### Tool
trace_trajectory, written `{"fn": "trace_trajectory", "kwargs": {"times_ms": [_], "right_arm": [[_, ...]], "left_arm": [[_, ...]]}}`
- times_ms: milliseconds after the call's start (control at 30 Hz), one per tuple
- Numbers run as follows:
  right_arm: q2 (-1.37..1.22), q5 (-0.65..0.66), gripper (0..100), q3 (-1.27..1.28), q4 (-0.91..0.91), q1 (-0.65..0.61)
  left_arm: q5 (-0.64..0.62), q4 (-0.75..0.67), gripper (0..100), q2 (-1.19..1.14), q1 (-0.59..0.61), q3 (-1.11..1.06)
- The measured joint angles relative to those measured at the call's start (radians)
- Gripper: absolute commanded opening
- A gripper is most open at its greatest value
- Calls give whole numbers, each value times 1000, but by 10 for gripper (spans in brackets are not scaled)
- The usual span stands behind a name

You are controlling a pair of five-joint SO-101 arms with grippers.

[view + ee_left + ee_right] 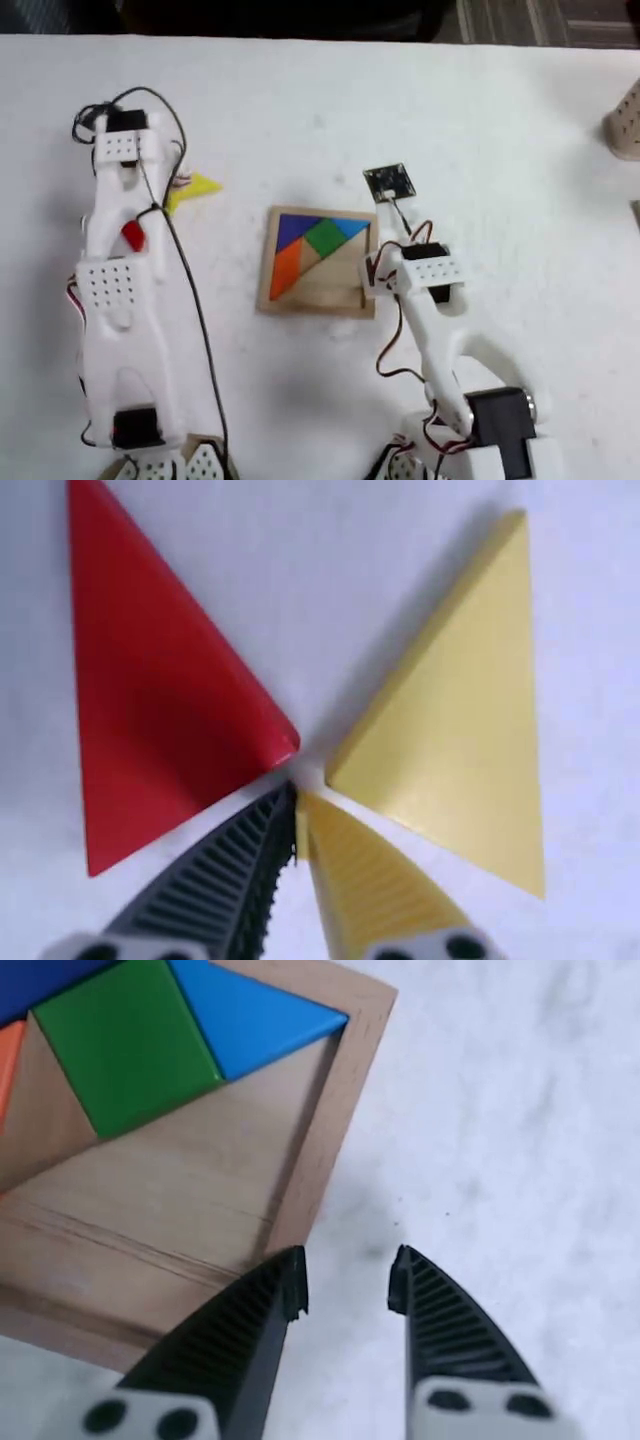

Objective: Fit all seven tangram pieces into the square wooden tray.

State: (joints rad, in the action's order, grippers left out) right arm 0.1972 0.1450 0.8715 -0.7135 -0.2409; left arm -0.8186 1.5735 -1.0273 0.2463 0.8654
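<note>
Your left gripper (pixel 293 820), fingers pressed together between red triangle (pixel 150 680) and yellow triangle (pixel 460 700), must open to grab one; the right gripper (pixel 346 1282) has its fingers spread.

The tray (pixel 330 1110) is grained bare wood, the red triangle (pixel 150 700) smooth, the right pincer (pixel 347 1280) ribbed plastic
</note>
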Motion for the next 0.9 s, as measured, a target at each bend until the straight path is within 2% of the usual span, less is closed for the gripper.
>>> {"fn": "trace_trajectory", "kwargs": {"times_ms": [167, 367, 433, 533, 733, 800, 900], "right_arm": [[0, 0, 138, 0, 0, -2], [0, 0, 138, 0, 0, -2], [0, 0, 138, 6, 2, -2], [0, 0, 138, 9, 0, -12], [0, 0, 138, 14, 0, -17], [0, 0, 138, 14, 0, -17], [0, 0, 138, 14, 0, -17]], "left_arm": [[9, 87, 146, -12, -5, 114], [9, 155, 64, -15, -29, 157], [9, 158, 78, -15, -28, 170], [11, 158, 165, -15, -28, 221], [15, 152, 426, -15, -28, 301], [14, 132, 465, -15, -26, 301], [14, 81, 456, -15, -9, 261]]}}
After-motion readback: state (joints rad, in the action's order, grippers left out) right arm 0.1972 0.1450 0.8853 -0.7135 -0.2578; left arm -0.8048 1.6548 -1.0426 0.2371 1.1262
